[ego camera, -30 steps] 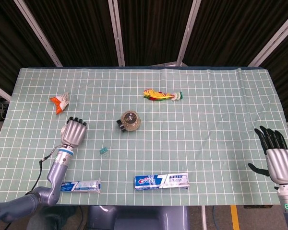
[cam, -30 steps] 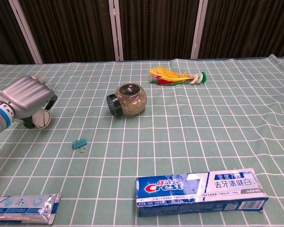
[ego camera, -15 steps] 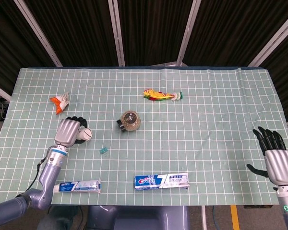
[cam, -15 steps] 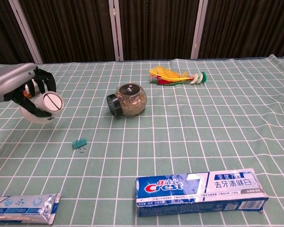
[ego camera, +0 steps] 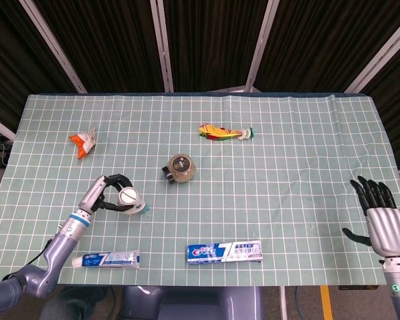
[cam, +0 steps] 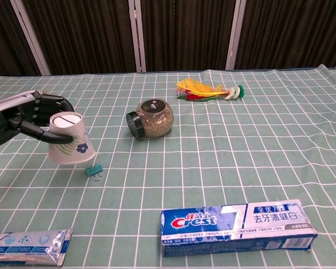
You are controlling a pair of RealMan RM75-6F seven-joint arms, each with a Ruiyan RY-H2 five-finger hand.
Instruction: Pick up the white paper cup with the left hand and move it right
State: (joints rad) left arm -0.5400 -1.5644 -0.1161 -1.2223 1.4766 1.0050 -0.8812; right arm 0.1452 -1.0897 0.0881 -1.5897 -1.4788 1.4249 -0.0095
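My left hand grips the white paper cup, which has a blue flower print. The cup is upside down, base up, and lifted off the green checked tablecloth. It hangs just above and left of a small teal binder clip. My right hand stays at the table's right edge with fingers spread, holding nothing; the chest view does not show it.
A glass jar lies on its side mid-table. A feather shuttlecock sits further back. A Crest toothpaste box and a toothpaste tube lie near the front edge. An orange wrapper lies far left.
My left hand has lifted the cup off the cloth and carried it rightward and toward the front, over to the binder clip. The right hand has hardly moved.
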